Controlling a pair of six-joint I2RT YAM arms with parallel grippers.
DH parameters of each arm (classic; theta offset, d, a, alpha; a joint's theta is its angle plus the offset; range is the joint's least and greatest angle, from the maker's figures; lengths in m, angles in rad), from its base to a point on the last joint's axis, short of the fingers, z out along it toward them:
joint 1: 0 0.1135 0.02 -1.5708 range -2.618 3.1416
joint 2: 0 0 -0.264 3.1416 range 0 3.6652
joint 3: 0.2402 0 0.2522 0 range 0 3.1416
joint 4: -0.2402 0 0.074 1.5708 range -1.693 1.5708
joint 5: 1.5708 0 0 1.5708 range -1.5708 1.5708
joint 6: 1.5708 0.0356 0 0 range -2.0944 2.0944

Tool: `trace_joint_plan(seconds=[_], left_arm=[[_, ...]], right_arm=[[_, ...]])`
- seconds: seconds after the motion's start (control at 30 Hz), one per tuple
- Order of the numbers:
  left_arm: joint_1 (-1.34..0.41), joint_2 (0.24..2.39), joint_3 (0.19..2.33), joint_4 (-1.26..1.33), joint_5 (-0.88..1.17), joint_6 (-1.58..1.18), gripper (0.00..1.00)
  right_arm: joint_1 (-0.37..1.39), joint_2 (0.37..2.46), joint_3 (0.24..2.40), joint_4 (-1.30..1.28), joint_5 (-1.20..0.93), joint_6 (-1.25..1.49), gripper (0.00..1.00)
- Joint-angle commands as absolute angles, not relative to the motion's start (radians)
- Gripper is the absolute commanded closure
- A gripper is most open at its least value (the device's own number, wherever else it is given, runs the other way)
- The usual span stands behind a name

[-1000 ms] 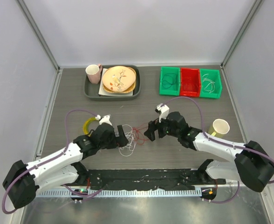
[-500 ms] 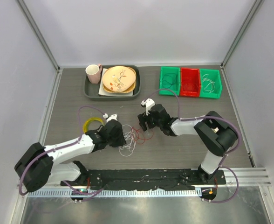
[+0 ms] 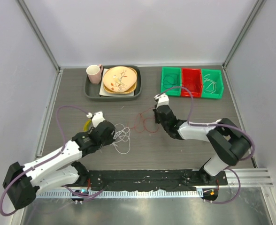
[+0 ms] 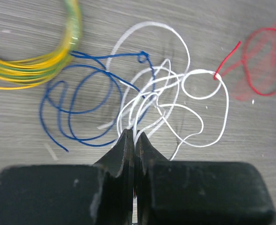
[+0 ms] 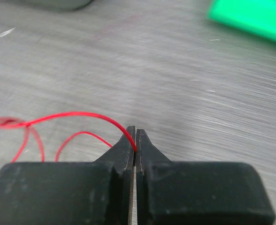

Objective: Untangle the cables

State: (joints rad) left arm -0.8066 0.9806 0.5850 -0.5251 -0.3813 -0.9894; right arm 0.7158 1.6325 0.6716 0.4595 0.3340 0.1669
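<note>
**Top view.** Bare table right of the right gripper and in the strip between arms and far containers. Side walls close on left and right, black rail along the near edge. Near centre: left gripper shut in the white cable bundle. Just right of that, the red cable, with the right gripper pinched shut at its right end. Yellow wire ring half hidden behind the left wrist. Far left: grey tray with a pink mug and stacked plates. Far right, three bins in a row: left green bin, red bin, right green bin. Thin wires in the green ones, too small to sort apart from something whitish in the rightmost.

**Left wrist view.** Jaws fully together, several white strands nipped at the tips. White loops fanned out beyond the tips. Blue cable coiled between white bundle and yellow ring, overlapping the white on one side. Yellow ring cut off by the frame. Red on the opposite side of the white, blurred, one end meeting a white loop. Hooked or just touching, cannot tell.

**Right wrist view.** Jaws together on a single red strand at the tips. Rest of the red looping away sideways, blurred, cut off by the frame edge. Bare table beyond the tips. Corner of a green bin at the far edge, out of focus. Grey smear at the opposite far corner, unreadable.
</note>
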Motion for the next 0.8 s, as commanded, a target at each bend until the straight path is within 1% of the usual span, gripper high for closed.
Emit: trace_joint_plan(seconds=[0.0, 0.03, 0.1, 0.13, 0.23, 0.27, 0.33, 0.37, 0.43, 0.5, 0.57, 0.6, 0.63, 0.7, 0.77], left_arm=[[-0.796, 0.856, 0.627, -0.768, -0.595, -1.081, 1.0], [-0.792, 0.812, 0.62, -0.781, -0.606, -1.089, 0.98], [-0.785, 0.778, 0.611, -0.807, -0.64, -1.104, 0.97], [-0.776, 0.763, 0.606, -0.822, -0.655, -1.133, 0.98], [-0.747, 0.732, 0.612, -0.908, -0.718, -1.202, 0.98], [-0.738, 0.73, 0.617, -0.929, -0.727, -1.218, 0.98], [-0.7, 0.732, 0.638, -1.006, -0.753, -1.25, 1.0], [-0.684, 0.733, 0.646, -1.032, -0.762, -1.27, 1.0], [-0.631, 0.741, 0.666, -1.107, -0.778, -1.305, 1.0], [-0.605, 0.741, 0.67, -1.083, -0.746, -1.29, 1.0], [-0.594, 0.744, 0.669, -1.028, -0.709, -1.228, 1.0], [-0.594, 0.756, 0.667, -0.958, -0.68, -1.2, 1.0], [-0.594, 0.759, 0.666, -0.921, -0.625, -1.174, 1.0], [-0.594, 0.775, 0.663, -0.806, -0.551, -1.085, 1.0], [-0.594, 0.796, 0.661, -0.697, -0.435, -1.027, 1.0]], right_arm=[[0.686, 1.447, 0.713, 0.209, 0.778, 0.333, 0.99], [0.671, 1.366, 0.71, 0.089, 0.816, 0.377, 0.99], [0.66, 1.274, 0.683, -0.024, 0.892, 0.434, 0.99], [0.649, 1.158, 0.666, -0.114, 0.906, 0.463, 0.99], [0.626, 0.969, 0.582, -0.198, 0.948, 0.526, 0.99], [0.605, 0.84, 0.563, -0.218, 0.962, 0.567, 0.99], [0.581, 0.722, 0.519, -0.267, 0.985, 0.606, 0.99], [0.566, 0.603, 0.505, -0.273, 0.986, 0.61, 0.99], [0.56, 0.502, 0.474, -0.299, 0.997, 0.626, 0.99], [0.558, 0.403, 0.456, -0.299, 0.97, 0.611, 0.99], [0.557, 0.371, 0.448, -0.273, 0.909, 0.585, 0.99], [0.557, 0.364, 0.44, -0.259, 0.893, 0.56, 0.99], [0.557, 0.367, 0.44, -0.236, 0.879, 0.551, 0.99], [0.557, 0.4, 0.442, -0.224, 0.861, 0.54, 0.99], [0.557, 0.434, 0.446, -0.221, 0.867, 0.535, 0.99]])
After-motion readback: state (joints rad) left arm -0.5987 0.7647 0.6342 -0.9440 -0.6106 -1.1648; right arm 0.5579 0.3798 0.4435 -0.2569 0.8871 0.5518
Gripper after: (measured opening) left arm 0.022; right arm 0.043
